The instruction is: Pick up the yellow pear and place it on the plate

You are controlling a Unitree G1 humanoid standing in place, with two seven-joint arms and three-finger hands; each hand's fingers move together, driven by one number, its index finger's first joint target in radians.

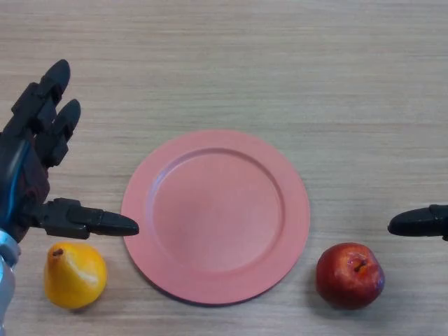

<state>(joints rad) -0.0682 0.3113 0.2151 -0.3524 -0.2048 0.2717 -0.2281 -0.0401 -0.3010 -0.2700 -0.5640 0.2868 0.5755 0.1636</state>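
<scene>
The yellow pear [74, 274] lies on the wooden table at the lower left, stem end toward the upper left. The pink plate [215, 214] lies empty in the middle, just right of the pear. My left hand [31, 164] is open above and behind the pear, fingers straight and pointing away, thumb [91, 221] stretched right toward the plate's rim, just above the pear. It holds nothing. Only a fingertip of my right hand [418, 222] shows at the right edge.
A red apple [349, 274] lies on the table right of the plate, just below my right hand's fingertip. The wooden table [280, 63] stretches away behind the plate.
</scene>
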